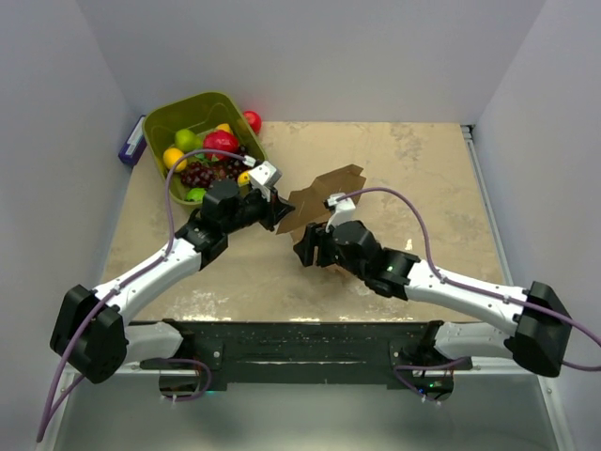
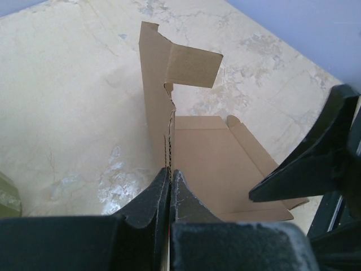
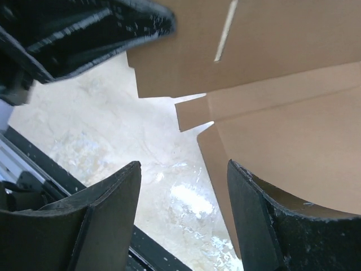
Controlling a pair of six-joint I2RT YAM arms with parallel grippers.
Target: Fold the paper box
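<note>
The brown cardboard box point(image 1: 324, 193) lies partly unfolded in the middle of the table. My left gripper point(image 1: 273, 209) is shut on the edge of an upright side flap point(image 2: 153, 96); the flap's edge runs between its fingertips point(image 2: 169, 172). The box's flat panel point(image 2: 217, 164) lies beyond. My right gripper point(image 1: 307, 246) is open at the box's near edge. In the right wrist view its fingers point(image 3: 183, 175) are spread, with the box's panel point(image 3: 282, 135) over the right finger and nothing between them. The right gripper's finger point(image 2: 316, 164) shows in the left wrist view.
A green basket point(image 1: 155, 127) of plastic fruit stands at the back left, with a red fruit point(image 1: 252, 120) beside it and a purple object point(image 1: 130, 141) at its left. White walls enclose the beige tabletop point(image 1: 423, 188). A black rail point(image 1: 310, 338) runs along the near edge.
</note>
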